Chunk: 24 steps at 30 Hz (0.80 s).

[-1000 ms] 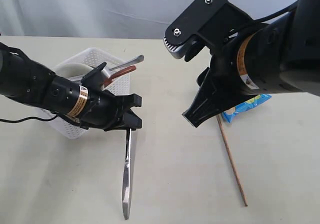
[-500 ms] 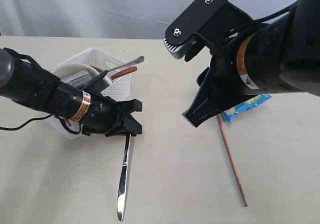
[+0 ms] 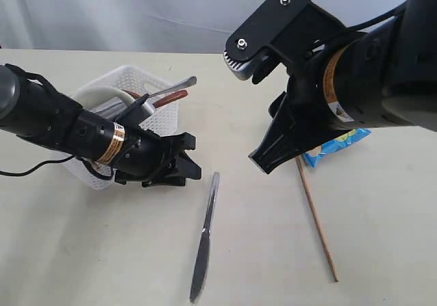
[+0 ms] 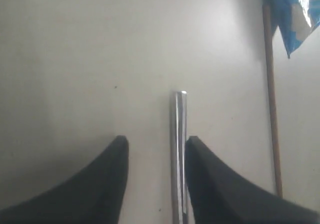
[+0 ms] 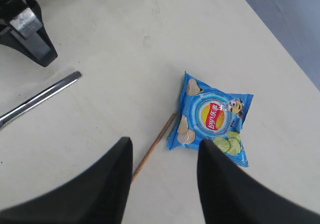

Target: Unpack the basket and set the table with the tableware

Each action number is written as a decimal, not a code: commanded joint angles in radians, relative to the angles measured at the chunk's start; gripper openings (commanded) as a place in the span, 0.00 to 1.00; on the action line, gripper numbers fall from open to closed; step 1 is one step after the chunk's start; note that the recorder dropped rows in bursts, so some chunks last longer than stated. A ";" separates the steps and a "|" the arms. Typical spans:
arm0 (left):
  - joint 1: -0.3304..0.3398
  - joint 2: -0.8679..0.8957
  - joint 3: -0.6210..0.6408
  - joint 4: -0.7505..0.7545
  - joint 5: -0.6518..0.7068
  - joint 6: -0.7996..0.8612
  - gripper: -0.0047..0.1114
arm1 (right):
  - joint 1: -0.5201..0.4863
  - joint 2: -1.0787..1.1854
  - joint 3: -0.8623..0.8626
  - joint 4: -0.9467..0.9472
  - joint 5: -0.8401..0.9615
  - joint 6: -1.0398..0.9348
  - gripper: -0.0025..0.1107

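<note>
Steel knife flat on table, left gripper just beside it, spread, empty, right gripper apart from it, spread, empty

The basket stands on the surface at the rear left. A bowl sits inside it, and a spoon and a second utensil jut out over its right rim. The left hand is just right of the basket's front corner, low over the surface. The knife lies flat on the surface, in front of that hand and slightly to its right, apart from it and running towards the front edge. Well to the right lies a chopstick, running front to back. Its far end is just beside the chip bag, which lies behind it. The right hand hangs high up on the right.
</note>
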 commanded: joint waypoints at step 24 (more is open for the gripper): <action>0.017 -0.511 -0.011 0.030 -0.073 0.169 0.36 | -0.007 -0.007 0.000 -0.001 -0.028 0.045 0.38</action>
